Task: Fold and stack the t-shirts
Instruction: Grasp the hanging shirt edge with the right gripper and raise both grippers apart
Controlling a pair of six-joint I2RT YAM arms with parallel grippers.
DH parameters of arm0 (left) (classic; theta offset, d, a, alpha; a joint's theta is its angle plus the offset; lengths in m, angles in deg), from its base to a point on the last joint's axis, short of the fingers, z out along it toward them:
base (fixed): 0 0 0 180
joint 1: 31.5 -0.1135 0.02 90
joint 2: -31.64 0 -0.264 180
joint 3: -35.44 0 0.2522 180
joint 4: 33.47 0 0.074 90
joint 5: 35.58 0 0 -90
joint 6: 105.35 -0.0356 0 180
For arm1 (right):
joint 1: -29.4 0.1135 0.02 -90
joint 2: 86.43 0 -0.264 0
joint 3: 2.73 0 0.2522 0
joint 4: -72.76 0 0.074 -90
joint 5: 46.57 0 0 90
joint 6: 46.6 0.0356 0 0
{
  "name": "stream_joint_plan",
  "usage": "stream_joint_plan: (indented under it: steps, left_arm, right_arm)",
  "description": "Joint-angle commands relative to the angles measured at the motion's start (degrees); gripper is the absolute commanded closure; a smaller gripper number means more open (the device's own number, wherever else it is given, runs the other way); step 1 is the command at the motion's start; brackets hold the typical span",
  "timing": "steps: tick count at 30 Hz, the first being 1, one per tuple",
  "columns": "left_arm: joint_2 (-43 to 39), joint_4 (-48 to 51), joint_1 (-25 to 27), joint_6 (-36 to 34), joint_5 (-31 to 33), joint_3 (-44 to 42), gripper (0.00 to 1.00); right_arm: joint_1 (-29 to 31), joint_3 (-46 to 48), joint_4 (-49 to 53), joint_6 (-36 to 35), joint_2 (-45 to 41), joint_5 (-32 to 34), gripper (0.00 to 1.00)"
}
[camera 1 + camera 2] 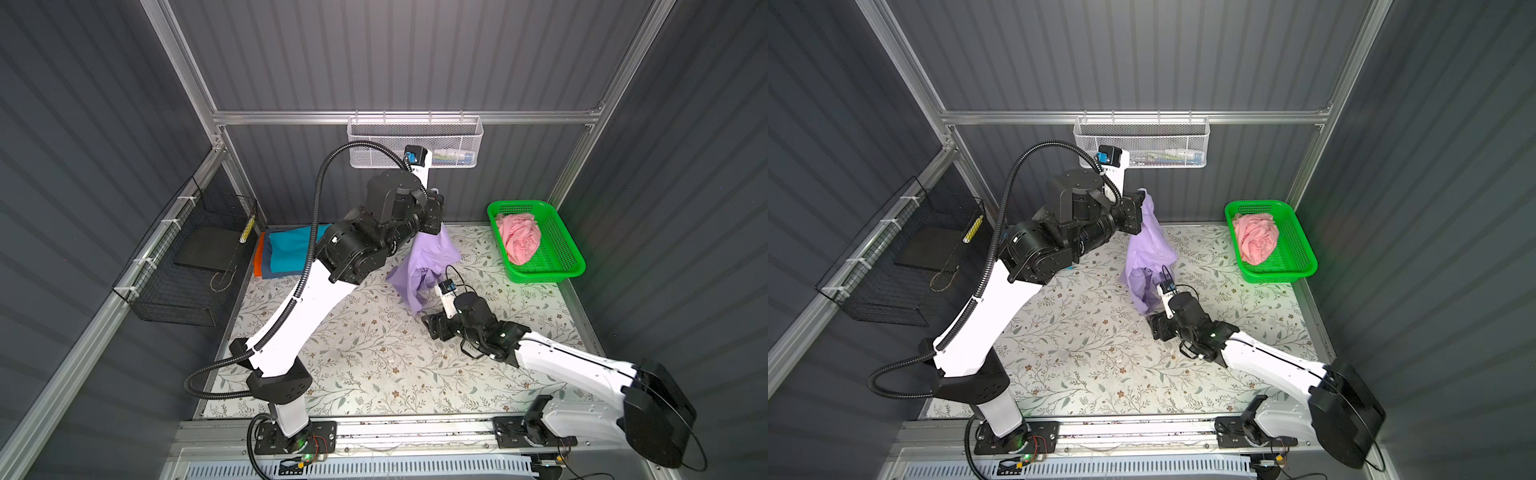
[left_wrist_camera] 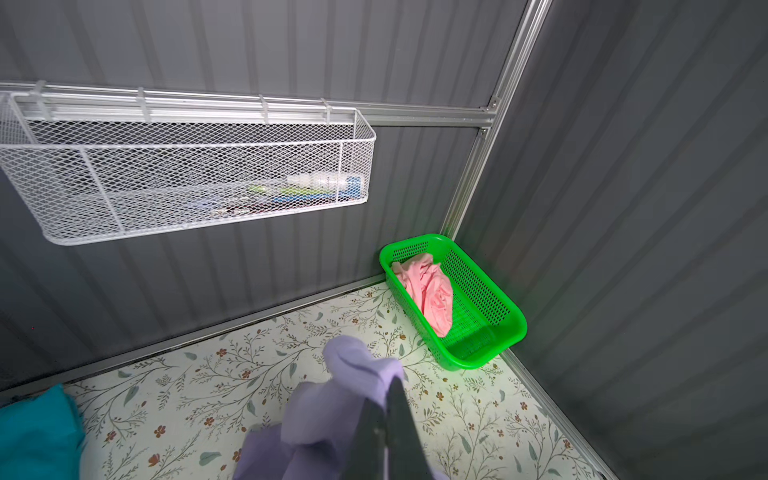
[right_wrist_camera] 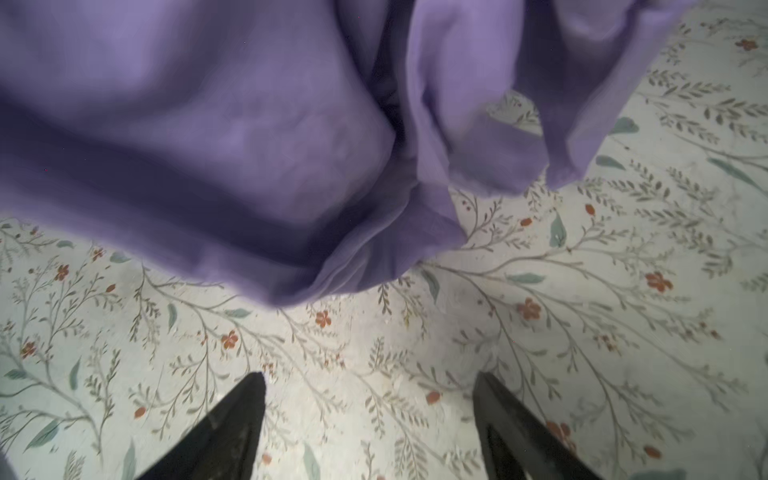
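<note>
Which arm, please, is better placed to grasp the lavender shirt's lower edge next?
Right, probably: the right tool is open beside the lower end of the lavender shirt; the left tool is shut on its top, holding it.

Robot lab test cell, not a home. Enclosed booth: grey corrugated wall panels (image 1: pixel 374 54) on an aluminium extrusion frame (image 1: pixel 291 117). Two white-and-black robot arms, the left arm (image 1: pixel 303 307) and the right arm (image 1: pixel 573 365), are bolted to a metal rail (image 1: pixel 415 432) at the front edge. Bare wiring and a lit circuit board (image 1: pixel 306 457) sit by the bases. The tabletop has a floral-print cover (image 1: pixel 365 353) and looks staged. Storage hangs off the frame: a white mesh basket (image 1: pixel 374 151) on the back bar, a black wire basket (image 1: pixel 174 299) zip-tied to the side rail. A green plastic basket (image 1: pixel 544 275) holds a crumpled pink t-shirt (image 1: pixel 519 239), a prop.
</note>
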Motion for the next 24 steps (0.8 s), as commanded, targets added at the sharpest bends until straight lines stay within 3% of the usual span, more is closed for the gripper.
stream_joint_plan:
  steps: [1, 2, 5, 6, 10, 11, 13, 14, 16, 24]
  left_arm:
    - [-1.51, -0.5, -0.19, -1.64, 3.17, -1.19, 1.0]
    - [-1.74, -0.5, -0.19, -1.96, 3.95, -1.4, 1.0]
    - [-2.31, -0.42, -0.23, -3.27, 6.37, -1.7, 1.0]
    - [-2.64, -0.42, -0.32, -3.87, 7.25, -1.85, 1.0]
    - [-3.78, -0.55, -0.89, -5.32, 9.8, -2.7, 1.0]
    - [-3.98, -0.72, -0.89, -5.59, 10.19, -2.88, 1.0]
    - [-4.65, -1.41, -0.96, -6.15, 10.59, -3.5, 1.0]
    - [-4.91, -1.75, -0.95, -6.32, 10.75, -3.67, 1.0]
    - [-5.44, -2.38, -0.98, -6.6, 10.84, -3.95, 1.0]
    - [-6.46, -3.4, -0.96, -7.62, 11.73, -3.53, 1.0]
  right_arm:
    - [0.11, -7.81, -12.39, -2.24, 6.55, 1.58, 0.31]
    - [0.11, -9.57, -13.42, -2.13, 8.57, 0.85, 0.39]
    - [-0.24, -14.9, -13.47, -0.29, 12.4, -4.04, 0.92]
    - [-0.39, -15.43, -13.24, 0.33, 12.4, -5.38, 1.0]
    - [-0.59, -13.8, -9.9, 0.32, 8.51, -6.37, 1.0]
    - [-0.59, -13.18, -8.31, 0.16, 7.27, -6.7, 0.92]
    - [-0.51, -11.32, -4.18, 0.1, 4.09, -8.2, 0.45]
    - [-0.35, -10.28, -2.35, 0.48, 2.68, -8.34, 0.38]
    - [0.38, -7.26, 0.63, 1.53, -0.91, -8.44, 0.34]
    - [7.87, -2.54, 7.12, 2.71, -9.88, -4.96, 0.34]
